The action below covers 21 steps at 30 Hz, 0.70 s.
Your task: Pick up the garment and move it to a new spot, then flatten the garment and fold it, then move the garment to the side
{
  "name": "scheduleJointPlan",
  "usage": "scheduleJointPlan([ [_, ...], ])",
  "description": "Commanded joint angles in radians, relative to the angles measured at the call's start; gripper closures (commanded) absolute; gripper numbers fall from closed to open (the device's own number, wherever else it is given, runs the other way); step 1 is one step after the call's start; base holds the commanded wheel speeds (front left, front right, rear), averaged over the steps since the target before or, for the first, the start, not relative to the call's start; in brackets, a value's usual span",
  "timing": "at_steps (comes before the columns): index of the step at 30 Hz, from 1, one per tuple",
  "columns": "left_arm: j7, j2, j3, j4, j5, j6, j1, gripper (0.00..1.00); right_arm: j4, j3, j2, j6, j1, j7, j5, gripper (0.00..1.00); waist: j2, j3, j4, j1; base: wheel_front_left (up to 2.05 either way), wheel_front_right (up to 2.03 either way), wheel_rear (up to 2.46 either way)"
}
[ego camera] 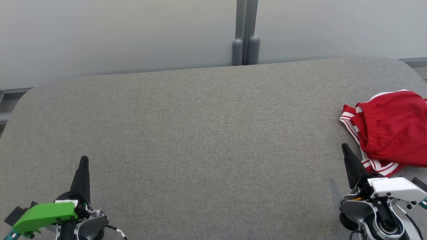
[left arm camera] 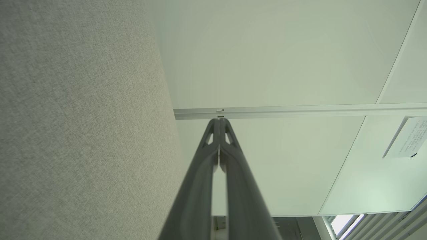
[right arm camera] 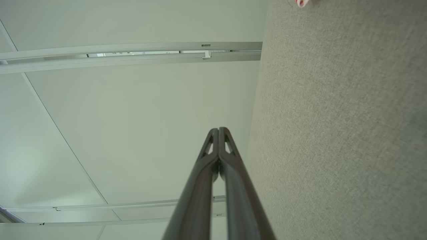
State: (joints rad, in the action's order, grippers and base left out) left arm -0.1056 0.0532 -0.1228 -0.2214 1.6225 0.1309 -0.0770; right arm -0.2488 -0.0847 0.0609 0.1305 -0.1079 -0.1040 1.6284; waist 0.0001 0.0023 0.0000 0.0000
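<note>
From the head camera I saw the garment [ego camera: 390, 130], red shorts with white striped trim, lying loosely folded at the far right of the grey fabric table [ego camera: 200, 126], partly cut off by the picture's right edge. Its gathered waistband faced left, toward the middle of the table, and the striped hem ran slantwise from the far left of the garment down toward the near right. With part of it out of frame, I could not settle its long axis. The right gripper [ego camera: 345, 148], under its white housing, sat at the lower right with its fingers pressed together and nothing between them, its tip just beside the near striped edge of the shorts; I could not tell whether it touched them. The left gripper [ego camera: 83, 161], with its green housing, sat at the lower left, fingers likewise together and empty, well apart from the shorts.

The left wrist camera showed its two dark fingers [left arm camera: 200, 186] meeting at the tips, the table at the left and a pale wall panel [left arm camera: 267, 60] beyond.

The right wrist camera showed its fingers [right arm camera: 203, 186] closed tip to tip, the table at the right, and a red-and-white sliver of the shorts at the top edge.
</note>
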Motion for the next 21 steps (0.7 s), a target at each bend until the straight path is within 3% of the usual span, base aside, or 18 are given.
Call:
scheduleJointPlan([
  [1, -0.005, 0.0, -0.002, 0.001, -0.006, 0.004, -0.012, 1.0, -0.002, -0.003, 0.0, 0.0, -0.009, -0.003, -0.005, 1.0, -0.0001, 0.0, 0.0, 0.0, 0.0, 0.0, 0.0],
  [21, -0.007, -0.001, -0.003, 0.001, -0.006, 0.004, -0.012, 1.0, -0.002, -0.006, -0.002, 0.0, -0.009, -0.006, -0.008, 1.0, -0.0001, 0.0, 0.0, 0.0, 0.0, 0.0, 0.0],
])
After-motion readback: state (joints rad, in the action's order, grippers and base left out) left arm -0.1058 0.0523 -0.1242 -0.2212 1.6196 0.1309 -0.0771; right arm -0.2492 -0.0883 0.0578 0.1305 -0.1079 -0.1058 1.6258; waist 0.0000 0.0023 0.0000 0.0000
